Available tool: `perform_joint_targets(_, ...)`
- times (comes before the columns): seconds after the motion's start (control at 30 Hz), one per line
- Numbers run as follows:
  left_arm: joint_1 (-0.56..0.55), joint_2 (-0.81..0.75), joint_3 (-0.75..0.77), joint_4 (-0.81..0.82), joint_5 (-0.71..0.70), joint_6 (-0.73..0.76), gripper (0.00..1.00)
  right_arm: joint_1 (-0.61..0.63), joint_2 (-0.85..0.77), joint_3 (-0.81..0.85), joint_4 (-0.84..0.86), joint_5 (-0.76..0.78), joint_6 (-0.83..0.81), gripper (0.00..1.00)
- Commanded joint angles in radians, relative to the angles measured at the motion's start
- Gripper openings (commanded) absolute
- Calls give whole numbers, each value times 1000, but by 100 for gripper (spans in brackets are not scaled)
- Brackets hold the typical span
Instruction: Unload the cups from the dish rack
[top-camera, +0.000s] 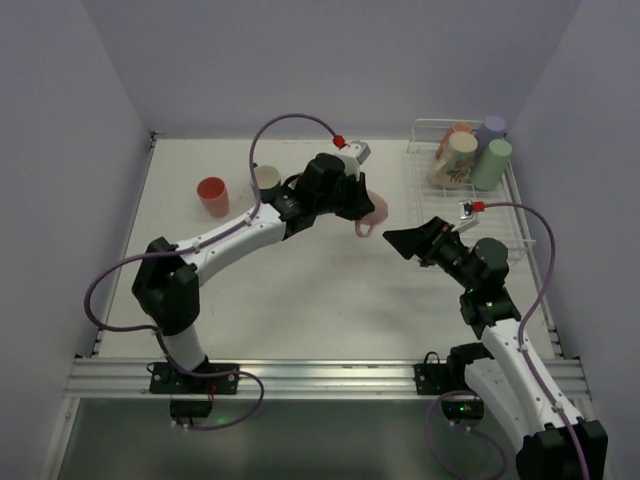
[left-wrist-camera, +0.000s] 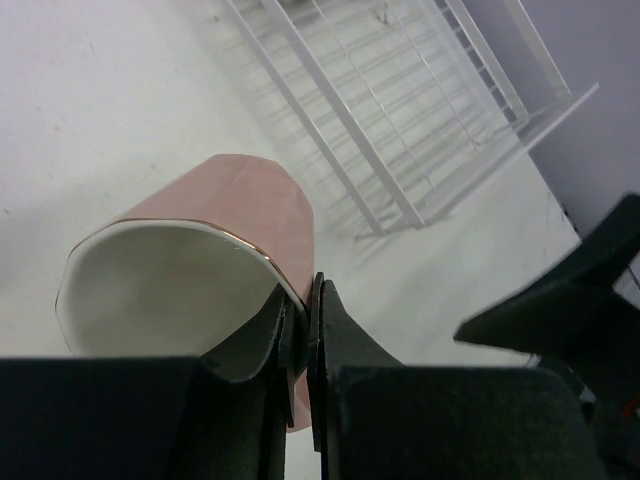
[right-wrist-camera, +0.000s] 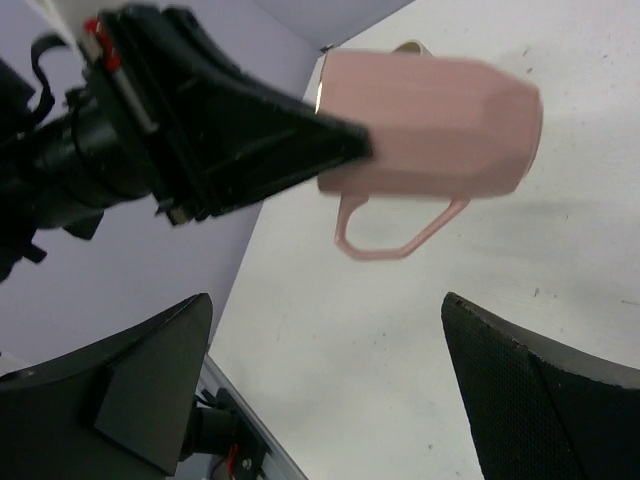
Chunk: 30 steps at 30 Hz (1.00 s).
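Note:
My left gripper (top-camera: 360, 207) is shut on the rim of a pink mug (top-camera: 378, 211), one finger inside the mouth and one outside (left-wrist-camera: 305, 320). The mug (left-wrist-camera: 235, 220) hangs on its side above the table, its handle pointing down (right-wrist-camera: 430, 120). My right gripper (top-camera: 396, 240) stands open just right of the mug with nothing between its fingers (right-wrist-camera: 326, 298). The dish rack (top-camera: 500, 215) lies at the back right, holding a cream cup (top-camera: 455, 158), a light green cup (top-camera: 492, 163), a lavender cup (top-camera: 493, 126) and a salmon cup (top-camera: 459, 130). A red cup (top-camera: 212, 195) and a dark green cup (top-camera: 267, 179) stand on the table at the left.
White walls close the table on the left, back and right. A metal rail (top-camera: 320, 375) with both arm bases runs along the near edge. The rack's near part (left-wrist-camera: 400, 110) shows only bare wire.

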Motion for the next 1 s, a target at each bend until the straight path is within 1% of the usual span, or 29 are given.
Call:
perform_joint_targets(0.0, 6, 98, 242, -71, -119, 103, 0, 1, -55, 38, -90, 34, -65, 99)
perform_joint_targets(0.07, 6, 170, 339, -151, -153, 135, 0, 1, -83, 41, -157, 91, -105, 99)
perform_joint_targets(0.1, 6, 195, 371, -178, -215, 148, 0, 1, -118, 38, -187, 112, -115, 99)
perform_joint_targets(0.17, 6, 258, 425, -240, -267, 178, 0, 1, -156, 27, -260, 160, -134, 99)
perform_joint_targets(0.2, 6, 281, 491, -263, -309, 189, 0, 1, -175, 26, -280, 169, -140, 99)
perform_joint_targets(0.27, 5, 348, 557, -321, -365, 214, 0, 1, -230, 26, -340, 171, -152, 99)
perform_joint_targets(0.3, 6, 365, 609, -332, -379, 223, 0, 1, -248, 23, -356, 166, -157, 99)
perform_joint_targets(0.37, 8, 421, 658, -361, -406, 243, 0, 1, -291, 18, -397, 163, -169, 99)
perform_joint_targets(0.4, 8, 439, 715, -375, -425, 251, 0, 1, -302, 15, -424, 165, -174, 99)
perform_joint_targets(0.47, 8, 496, 764, -415, -437, 264, 0, 1, -328, 7, -445, 166, -186, 99)
perform_joint_targets(0.53, 12, 517, 792, -427, -440, 267, 0, -1, -336, 3, -466, 163, -191, 99)
perform_joint_targets(0.67, 19, 531, 754, -406, -451, 271, 0, 1, -345, -6, -475, 142, -191, 99)
perform_joint_targets(0.97, 39, 562, 751, -403, -434, 269, 0, 1, -330, 0, -471, 139, -197, 99)
